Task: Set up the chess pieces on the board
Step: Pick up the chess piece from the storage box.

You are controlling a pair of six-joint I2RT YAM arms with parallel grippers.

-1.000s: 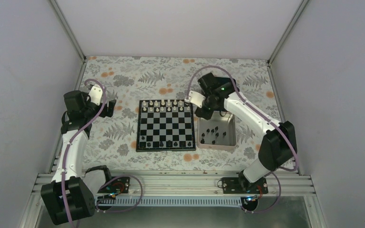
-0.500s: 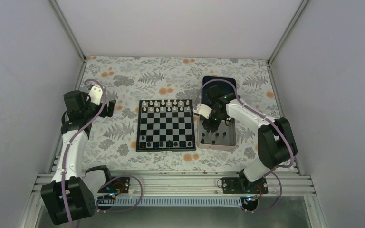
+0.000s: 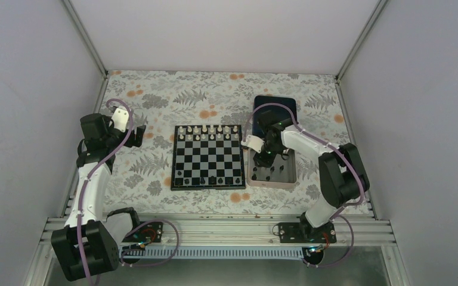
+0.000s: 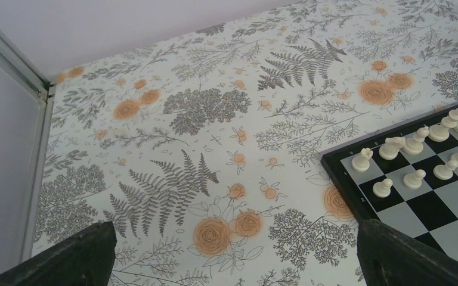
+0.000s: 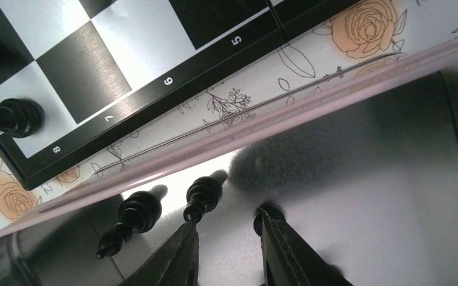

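The board (image 3: 207,157) lies mid-table, with white pieces on its far rows and a few black chess pieces (image 3: 212,179) on its near row. Several more black pieces (image 3: 272,173) stand in the silver tray (image 3: 291,179) right of it. My right gripper (image 3: 266,156) is down inside that tray. In the right wrist view it (image 5: 228,220) is open with a narrow, empty gap. One black piece (image 5: 203,196) stands just past the left fingertip, another (image 5: 132,216) further left, and a third (image 5: 269,209) peeks out behind the right fingertip. My left gripper (image 3: 137,136) hangs left of the board, wide open and empty (image 4: 235,226).
A dark blue tray (image 3: 274,106) lies behind the silver tray. The silver tray's pink rim (image 5: 286,110) runs between my right gripper and the board's edge (image 5: 173,77). White pieces (image 4: 417,143) stand on the board corner in the left wrist view. Walls close in the table.
My right gripper has moved from beside the board's far right corner toward me and down into the silver tray. The left arm has not moved.
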